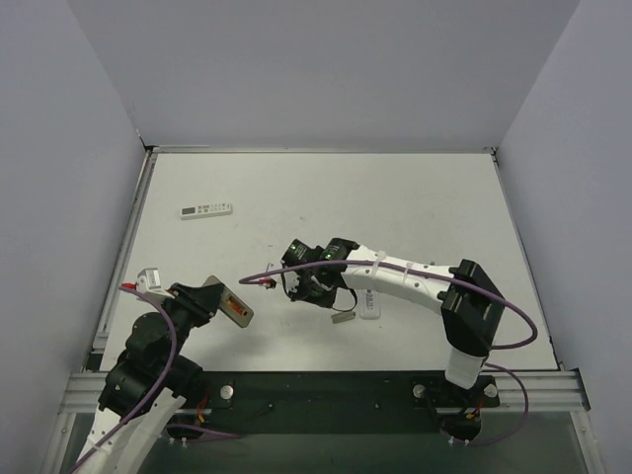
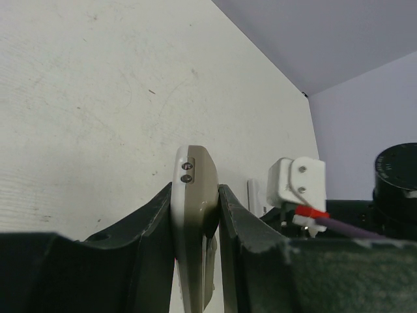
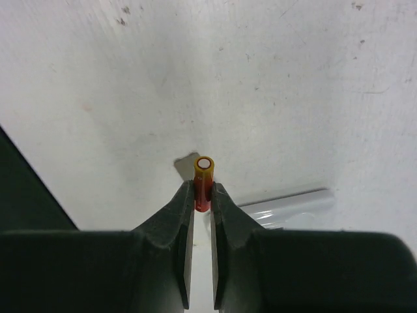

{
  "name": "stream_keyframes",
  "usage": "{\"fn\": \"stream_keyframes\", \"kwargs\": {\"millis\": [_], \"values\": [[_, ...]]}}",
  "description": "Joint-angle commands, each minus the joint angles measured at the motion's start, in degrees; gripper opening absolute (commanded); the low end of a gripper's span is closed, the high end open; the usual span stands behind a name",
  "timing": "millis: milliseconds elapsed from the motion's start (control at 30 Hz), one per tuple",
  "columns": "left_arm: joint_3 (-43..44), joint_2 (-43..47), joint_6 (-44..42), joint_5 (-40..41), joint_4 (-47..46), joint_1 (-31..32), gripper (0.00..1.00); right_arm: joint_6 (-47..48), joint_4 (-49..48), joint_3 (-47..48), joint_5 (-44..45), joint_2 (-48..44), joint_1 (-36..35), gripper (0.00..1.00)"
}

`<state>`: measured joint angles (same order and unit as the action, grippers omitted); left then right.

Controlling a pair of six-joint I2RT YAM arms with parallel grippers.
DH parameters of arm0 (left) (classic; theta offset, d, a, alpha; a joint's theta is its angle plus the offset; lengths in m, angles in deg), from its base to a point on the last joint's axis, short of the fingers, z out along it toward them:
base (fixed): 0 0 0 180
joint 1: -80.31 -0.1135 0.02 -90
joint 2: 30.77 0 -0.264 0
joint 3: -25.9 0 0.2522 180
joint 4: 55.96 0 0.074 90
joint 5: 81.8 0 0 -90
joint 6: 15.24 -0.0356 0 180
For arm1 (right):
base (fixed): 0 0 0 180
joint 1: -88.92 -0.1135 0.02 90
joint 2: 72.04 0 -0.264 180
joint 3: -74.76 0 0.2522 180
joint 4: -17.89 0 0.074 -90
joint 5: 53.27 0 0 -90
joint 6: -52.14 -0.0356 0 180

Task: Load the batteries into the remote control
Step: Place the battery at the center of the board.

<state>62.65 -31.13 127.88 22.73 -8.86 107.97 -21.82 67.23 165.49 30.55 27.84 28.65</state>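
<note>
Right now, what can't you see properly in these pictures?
Left wrist view: the slim grey-beige remote control is edge-on, its lower part hidden between the left fingers.
Right wrist view: the small orange-and-red battery has its lower end hidden between the right fingers.
Top view: the long white remote with a grey display is too small to read its buttons.

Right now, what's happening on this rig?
The left gripper is shut on the remote, holding it off the table. The right gripper is shut on one battery, which the top view shows near the remote but apart from it, so it is not in yet. A longer remote lies at the table's far left with neither gripper near it.
</note>
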Motion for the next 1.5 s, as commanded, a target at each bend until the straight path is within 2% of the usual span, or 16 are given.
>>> {"fn": "stream_keyframes", "kwargs": {"millis": [0,200,467,533,633,733,833,967,1067,1167,1200,1233,1300,1333,1433,1467], "values": [[4.61,5.02,-3.63,0.85,1.54,0.03,0.0,20.86,5.03,0.99,4.05,6.64,1.29,0.0],[9.18,5.37,-6.62,3.66,6.55,0.03,0.0,29.83,5.47,2.13,6.0,13.24,2.0,0.01],[9.45,5.37,-7.42,4.46,6.74,0.03,0.0,32.75,5.38,2.31,9.34,17.37,1.56,0.12],[8.57,5.37,-7.16,4.2,5.95,0.03,0.0,32.75,5.3,2.22,9.51,17.72,1.39,0.25],[7.61,5.28,-6.89,3.67,4.72,0.03,0.0,32.92,4.95,2.13,10.48,17.64,1.38,0.29],[6.99,5.02,-6.63,3.23,3.84,0.03,0.0,32.66,4.95,2.39,11.18,16.76,1.21,0.43],[6.73,4.84,-6.45,3.05,3.4,0.03,0.0,31.0,4.86,2.66,11.97,14.3,1.56,0.6],[6.2,5.02,-6.02,2.7,3.13,0.03,0.0,26.43,4.16,2.66,12.15,6.58,2.44,0.74],[5.59,5.19,-5.75,2.18,2.69,0.03,0.0,17.22,2.93,3.54,11.71,1.04,3.4,0.86],[5.32,5.28,-5.4,1.65,2.34,0.03,0.0,1.51,2.48,5.38,14.59,-2.66,4.72,1.0],[5.14,5.28,-5.31,1.47,2.25,0.03,0.0,-3.41,2.57,5.65,16.44,-3.19,5.16,1.0],[5.06,5.37,-5.31,1.3,2.25,0.03,0.0,-13.64,2.66,5.73,17.94,-4.5,5.34,1.0],[4.79,5.37,-4.96,0.69,1.9,0.03,0.0,-23.36,3.71,4.69,20.93,-6.26,5.87,1.0],[4.62,5.37,-4.79,0.51,1.81,0.03,0.0,-33.59,3.98,3.72,22.85,-8.45,6.04,1.0],[3.83,5.37,-4.26,-0.81,0.85,0.03,0.0,-45.0,0.74,-2.77,14.98,-13.11,8.58,1.0],[3.65,5.37,-4.0,-1.07,0.32,0.03,0.0,-52.26,-0.67,-5.23,13.4,-13.48,10.42,1.0]]}}
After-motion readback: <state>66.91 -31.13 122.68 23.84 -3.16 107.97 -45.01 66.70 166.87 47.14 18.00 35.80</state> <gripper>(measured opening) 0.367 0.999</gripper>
